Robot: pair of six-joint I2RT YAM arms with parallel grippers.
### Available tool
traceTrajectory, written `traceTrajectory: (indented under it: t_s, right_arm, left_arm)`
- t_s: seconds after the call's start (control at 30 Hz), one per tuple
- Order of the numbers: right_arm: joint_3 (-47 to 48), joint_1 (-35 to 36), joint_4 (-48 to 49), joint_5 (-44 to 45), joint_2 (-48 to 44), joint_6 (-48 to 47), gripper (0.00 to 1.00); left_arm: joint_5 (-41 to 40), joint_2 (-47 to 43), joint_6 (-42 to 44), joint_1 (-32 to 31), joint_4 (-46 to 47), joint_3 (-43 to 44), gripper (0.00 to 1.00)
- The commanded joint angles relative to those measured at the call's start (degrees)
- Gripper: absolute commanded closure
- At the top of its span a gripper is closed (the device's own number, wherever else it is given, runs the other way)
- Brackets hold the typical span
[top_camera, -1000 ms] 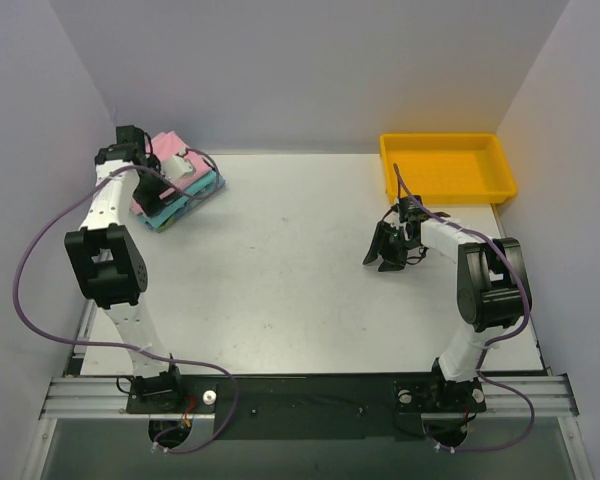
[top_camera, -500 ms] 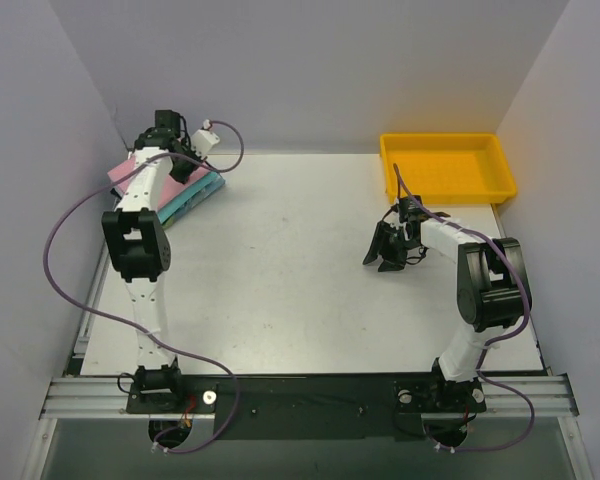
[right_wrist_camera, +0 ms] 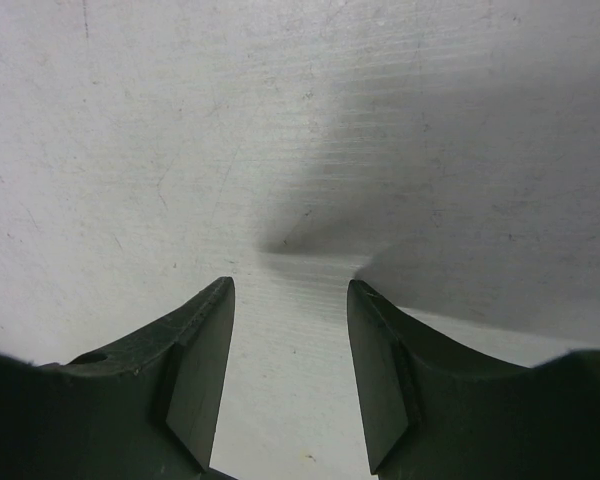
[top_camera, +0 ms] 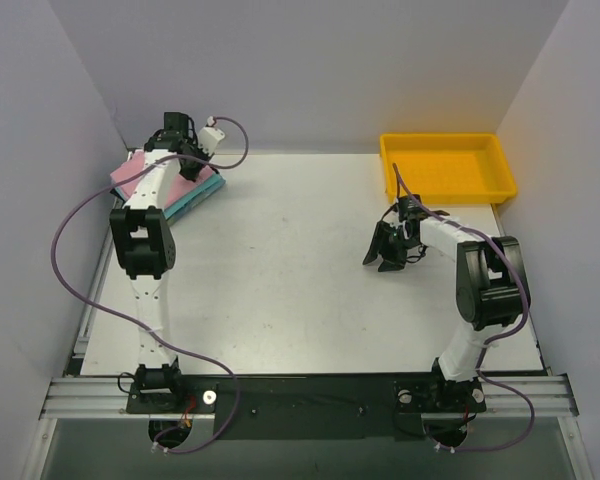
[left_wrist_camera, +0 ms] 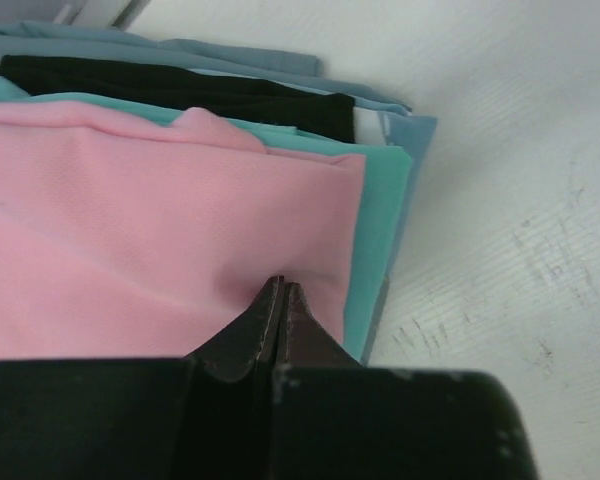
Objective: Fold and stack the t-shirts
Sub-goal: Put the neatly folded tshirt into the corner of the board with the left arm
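The pink t-shirt [left_wrist_camera: 130, 220] lies folded on top of the teal t-shirt [left_wrist_camera: 380, 230] and blue t-shirt [left_wrist_camera: 412, 135], stacked at the far-left corner of the table [top_camera: 280, 260]. The stacking looks essentially finished. The left gripper [left_wrist_camera: 280, 292], jaws pressed together, touches the pink top. The right gripper [right_wrist_camera: 290, 340] hangs part-open and empty.

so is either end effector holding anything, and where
The right end effector is open, holding nothing. The left end effector is shut, tips on the pink t-shirt near its corner; whether cloth is pinched cannot be told.
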Motion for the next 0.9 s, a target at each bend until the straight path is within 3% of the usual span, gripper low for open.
traceTrajectory:
  t_s: [0.0, 0.23, 0.53, 0.87]
  right_arm:
    - [2.0, 0.1, -3.8, 2.0, 2.5, -0.8, 0.55]
    - [4.0, 0.4, -5.4, 2.3, 4.2, -0.3, 0.55]
    - [6.8, 0.5, -9.5, 4.2, 4.4, -1.0, 0.55]
    - [8.6, 0.4, -13.2, 7.0, 0.8, -3.0, 0.55]
  left_arm:
    - [1.6, -4.9, -3.8, 5.0, 10.7, 2.9, 1.00]
    - [-2.4, 4.6, -6.5, 6.4, 19.6, 10.2, 1.00]
    - [0.5, 9.6, -8.8, 7.0, 26.4, 13.2, 1.00]
    - [-8.2, 17.5, -8.5, 7.5, 36.6, 19.5, 1.00]
